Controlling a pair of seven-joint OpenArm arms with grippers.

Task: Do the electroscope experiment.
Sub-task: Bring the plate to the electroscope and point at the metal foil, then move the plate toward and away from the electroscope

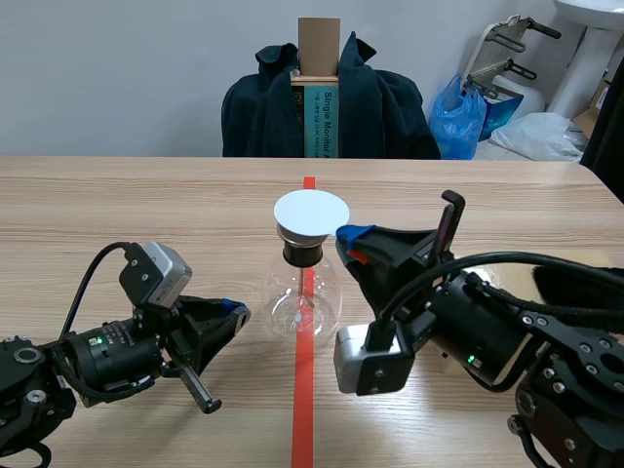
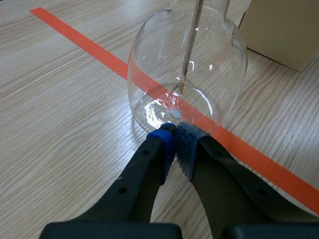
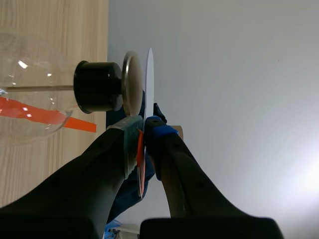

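The right pincer (image 3: pixel 144 130) is pinching the edge of a thin white round disc (image 3: pixel 150 74), held flat just above the metal cap (image 3: pixel 130 74) of a clear round glass flask (image 1: pixel 303 292). The flask stands on the wooden tabletop (image 1: pixel 146 210), over the red tape line (image 1: pixel 303 409). The left pincer (image 2: pixel 176 142), pressed together on nothing, points at the flask's base, just beside it.

Flask (image 1: pixel 304 292) sitting on the table (image 1: pixel 146 195)
Disc (image 1: pixel 311 213) is hovering over its top; left gripper (image 1: pixel 234 314) is sitting at 9 o'clock, right gripper (image 1: pixel 353 239) at 3 o'clock.
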